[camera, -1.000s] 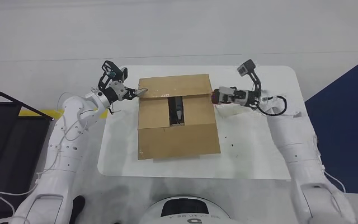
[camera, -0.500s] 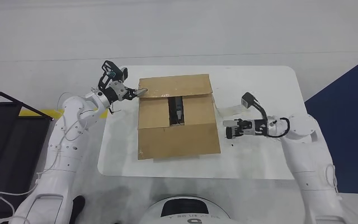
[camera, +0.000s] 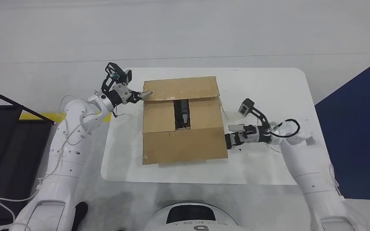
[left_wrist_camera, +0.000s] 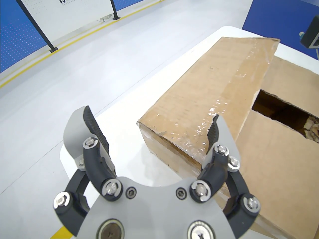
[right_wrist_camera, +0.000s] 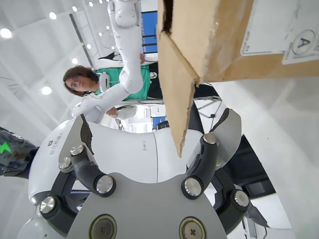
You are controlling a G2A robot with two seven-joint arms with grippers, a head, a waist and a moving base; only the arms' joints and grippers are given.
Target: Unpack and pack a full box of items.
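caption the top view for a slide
Left gripper and right gripper open at opposite sides of a brown cardboard box on a white table.

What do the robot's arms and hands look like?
The left arm and right arm are white jointed shells. The left hand and right hand match: grey metal plate, black linkages with silver screws, two curved grey fingers with black ribbed pads. A black cable loops at the right wrist.

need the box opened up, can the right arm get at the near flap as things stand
Probably yes. The right arm holds its jaws open, and a corner of the near flap of the cardboard box sits between them, with nothing in the way.
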